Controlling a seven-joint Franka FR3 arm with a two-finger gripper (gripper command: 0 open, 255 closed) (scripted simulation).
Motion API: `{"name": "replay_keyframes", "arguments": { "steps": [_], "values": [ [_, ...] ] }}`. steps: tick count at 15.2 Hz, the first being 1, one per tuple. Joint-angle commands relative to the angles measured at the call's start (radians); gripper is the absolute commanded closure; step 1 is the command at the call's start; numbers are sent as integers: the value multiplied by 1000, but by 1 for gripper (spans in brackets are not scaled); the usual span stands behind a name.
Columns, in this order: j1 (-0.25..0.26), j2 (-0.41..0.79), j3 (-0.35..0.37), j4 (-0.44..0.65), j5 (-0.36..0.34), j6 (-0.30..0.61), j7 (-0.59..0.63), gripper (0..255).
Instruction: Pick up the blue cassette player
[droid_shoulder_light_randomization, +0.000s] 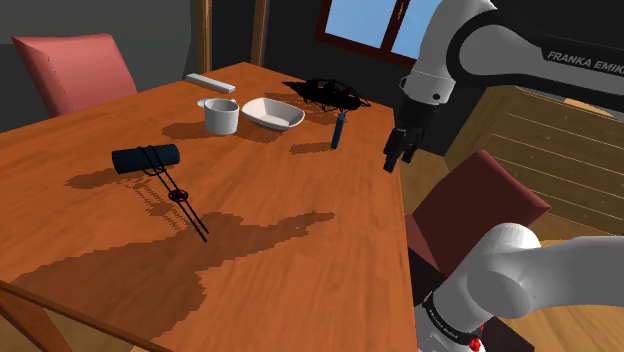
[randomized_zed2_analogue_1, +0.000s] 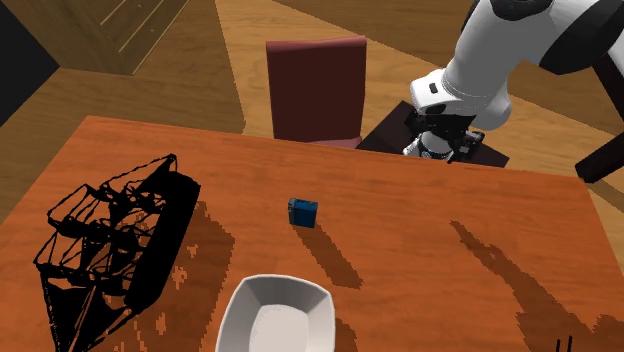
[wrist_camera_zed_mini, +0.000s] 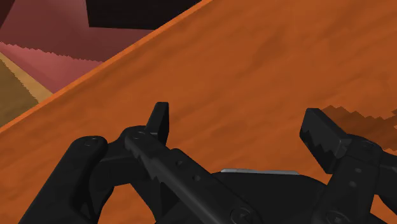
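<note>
We see the jaws standing wide apart in the wrist view, with only bare tabletop between them, so the gripper (wrist_camera_zed_mini: 238, 121) holds nothing. It hangs over the wooden table (wrist_camera_zed_mini: 267, 57), close to the table's edge, and in the shoulder view the gripper (droid_shoulder_light_randomization: 396, 152) sits just above that edge, beside a dark red chair (droid_shoulder_light_randomization: 480, 195).

The blue cassette player (droid_shoulder_light_randomization: 339, 130) stands on end on the table, toward the shoulder view's left of the fingers, near but clearly apart from them. In the second exterior view the cassette player (randomized_zed2_analogue_1: 303, 212) stands by itself mid-table, with the black model ship (randomized_zed2_analogue_1: 110, 240) off to that view's left and the white bowl (randomized_zed2_analogue_1: 277, 315) nearer the camera.

We judge this to be the approach: the grasp is not yet begun. The next move calls for carrying the open hand across until the player lies between the fingers, squaring them to its thin faces, then lowering gently, since so slim an upright thing could tip at a nudge
</note>
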Motion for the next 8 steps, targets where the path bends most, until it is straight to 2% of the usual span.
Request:
{"name": "replay_keyframes", "arguments": {
  "steps": [1, 8],
  "values": [
    [0, 0, 0, 0, 0, 0, 0, 0],
    [-34, 297, -31, 216, -79, 40, -51, 0]
  ]
}}
